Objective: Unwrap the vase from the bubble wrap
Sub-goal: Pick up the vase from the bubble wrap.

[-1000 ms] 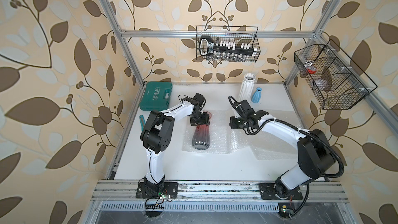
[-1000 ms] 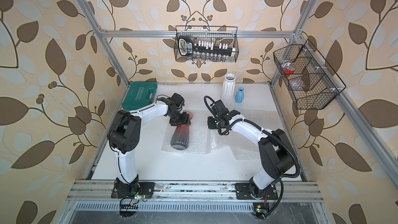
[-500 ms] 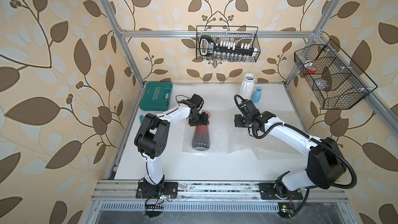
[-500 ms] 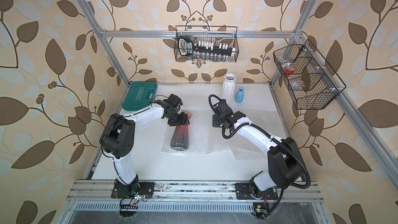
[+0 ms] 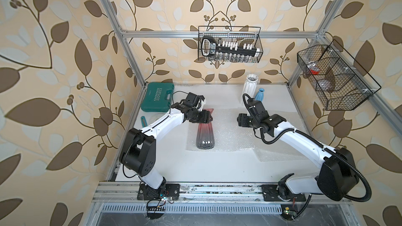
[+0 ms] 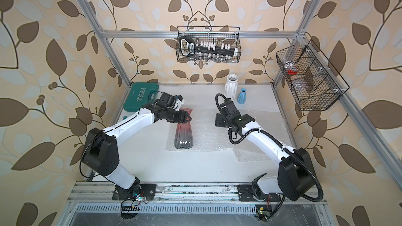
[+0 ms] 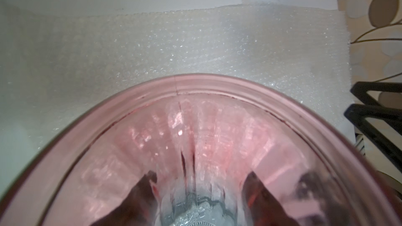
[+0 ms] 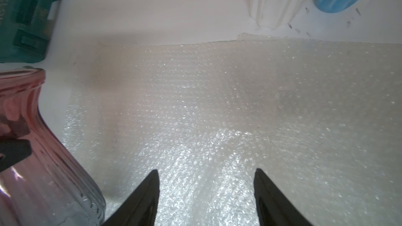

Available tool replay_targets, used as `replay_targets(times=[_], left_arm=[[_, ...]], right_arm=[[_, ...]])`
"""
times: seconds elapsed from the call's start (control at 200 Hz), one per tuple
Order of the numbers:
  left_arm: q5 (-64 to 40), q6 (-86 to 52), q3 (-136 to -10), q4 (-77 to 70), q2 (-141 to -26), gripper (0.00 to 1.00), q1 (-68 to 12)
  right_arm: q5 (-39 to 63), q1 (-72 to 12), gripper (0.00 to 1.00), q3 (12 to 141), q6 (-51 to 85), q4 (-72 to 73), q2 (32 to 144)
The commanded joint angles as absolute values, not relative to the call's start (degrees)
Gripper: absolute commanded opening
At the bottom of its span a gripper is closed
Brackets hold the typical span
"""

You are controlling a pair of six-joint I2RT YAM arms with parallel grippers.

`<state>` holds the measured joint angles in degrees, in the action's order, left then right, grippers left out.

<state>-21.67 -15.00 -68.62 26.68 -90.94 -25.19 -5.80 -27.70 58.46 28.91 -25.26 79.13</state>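
My left tool sits over the neck of the glass vase, jaws astride it just below the flared pink lip. Its wrist view is filled by the vase mouth, and the jaws hold the glass. My right tool hangs empty, its two black fingers spread with only plastic showing between them, at three o'clock from the vase neck and well apart from it. Taking the far wall as twelve, the vase is tipped up with its neck raised left of the tabletop centre, mouth toward twelve and grey base toward six. It is bare on top, resting on the bubble wrap, which is spread flat beneath it and runs out toward three o'clock. A second sheet lies flat at four o'clock, partly under my right arm. I judge the unwrapping all but done, with getting the vase off the sheet as the step in hand. Next I'd keep a sure clamp on the neck and a slow lift, expecting the heavier base to swing down, with the right tool pressing the sheet so it doesn't ride up.
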Motion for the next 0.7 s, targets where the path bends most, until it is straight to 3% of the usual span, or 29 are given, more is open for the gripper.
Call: replay_targets(times=[0.0,0.395,0.695], left_arm=[[-31.1,-11.6,-67.0,18.9,-84.0,0.56,-25.9],[-34.5,4.8,-59.6,4.9,-77.9,0.57,-27.0],[-39.2,18.1,-59.3,3.9,-78.1,0.57,-27.2]], right_arm=[[3.7,-27.3,0.68,57.9,28.7,-22.0,77.6],[19.2,-24.7,0.68,59.1,30.9,-17.9,76.3],[30.6,-22.9,0.67,58.2,32.9,-13.0,76.0]])
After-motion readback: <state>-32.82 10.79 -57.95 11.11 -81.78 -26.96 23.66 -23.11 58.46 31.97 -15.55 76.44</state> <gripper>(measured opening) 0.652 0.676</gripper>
